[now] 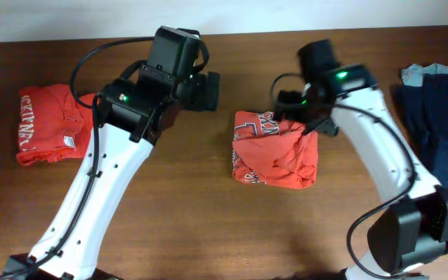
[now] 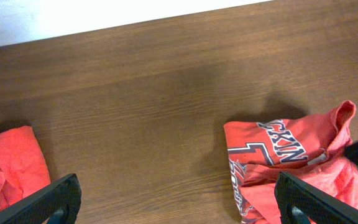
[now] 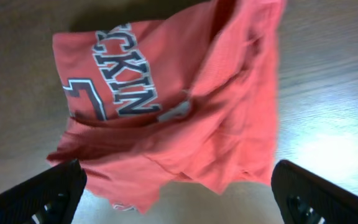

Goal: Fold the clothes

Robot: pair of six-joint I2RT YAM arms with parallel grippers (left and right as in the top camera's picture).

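Observation:
A red-orange T-shirt with white-and-navy lettering lies roughly folded in the middle of the table; it also shows in the left wrist view and the right wrist view. A second red-orange T-shirt lies folded at the left. My left gripper is open and empty above bare wood between the two shirts. My right gripper is open and empty, above the middle shirt, with its arm over the shirt's far right corner.
Dark navy and light blue clothes are piled at the right edge of the table. The wooden table ends at a white wall strip at the back.

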